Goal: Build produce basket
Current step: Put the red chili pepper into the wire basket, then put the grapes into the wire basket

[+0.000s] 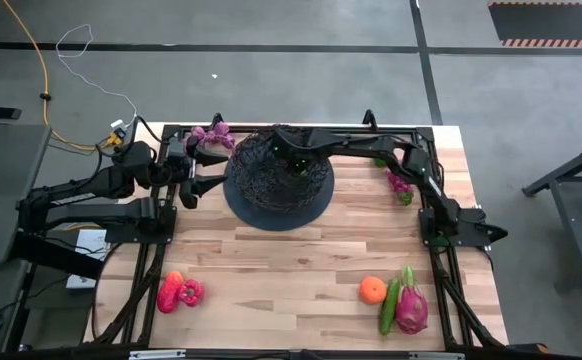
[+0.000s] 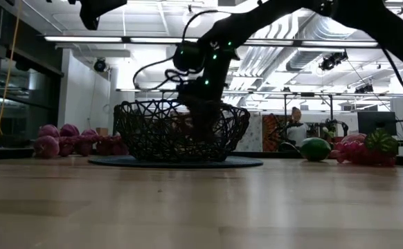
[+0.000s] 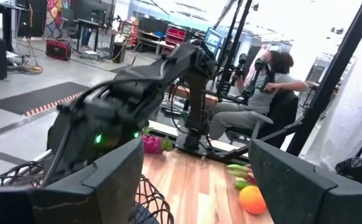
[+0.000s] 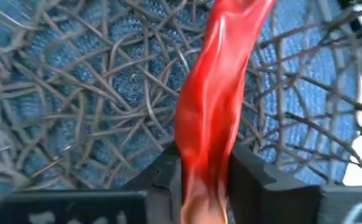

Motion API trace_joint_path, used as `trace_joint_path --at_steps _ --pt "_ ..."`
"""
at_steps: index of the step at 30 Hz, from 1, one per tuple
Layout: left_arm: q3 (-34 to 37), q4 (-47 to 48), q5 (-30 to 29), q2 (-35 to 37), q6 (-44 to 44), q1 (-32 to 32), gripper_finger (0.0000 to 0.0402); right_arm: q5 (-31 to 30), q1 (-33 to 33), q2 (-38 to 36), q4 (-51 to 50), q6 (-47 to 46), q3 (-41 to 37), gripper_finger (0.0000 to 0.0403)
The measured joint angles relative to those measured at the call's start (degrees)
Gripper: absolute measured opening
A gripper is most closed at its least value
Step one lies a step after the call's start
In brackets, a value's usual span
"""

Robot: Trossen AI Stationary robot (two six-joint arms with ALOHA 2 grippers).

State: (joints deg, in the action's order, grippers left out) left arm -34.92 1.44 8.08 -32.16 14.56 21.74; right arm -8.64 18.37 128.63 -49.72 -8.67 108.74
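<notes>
Worktop (image 1: pixel 301 265) of pale wood is taken up at its far middle by the basket (image 1: pixel 271 160), set on a dark round mat (image 1: pixel 316 205). Inside the basket the right end effector (image 4: pixel 204 168) is lowered, its fingers clamped on a red pepper (image 4: pixel 215 99) (held lengthwise over the mesh). Beside the basket's left rim the left end effector (image 1: pixel 193 175) is held, fingers spread apart, near a purple onion bunch (image 1: pixel 211 133).
</notes>
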Motion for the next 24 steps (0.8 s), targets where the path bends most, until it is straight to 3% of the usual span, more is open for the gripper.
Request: trace_joint_path --at_steps 15,24 --pt "0.00 0.27 -0.69 -0.09 -3.70 0.00 0.0280 -5.29 0.42 1.43 -4.79 7.62 3.60 0.0213" --pt "0.00 0.35 -1.49 -0.07 -3.68 0.00 0.0280 -3.53 0.48 1.29 -15.04 12.80 17.06 0.0239"
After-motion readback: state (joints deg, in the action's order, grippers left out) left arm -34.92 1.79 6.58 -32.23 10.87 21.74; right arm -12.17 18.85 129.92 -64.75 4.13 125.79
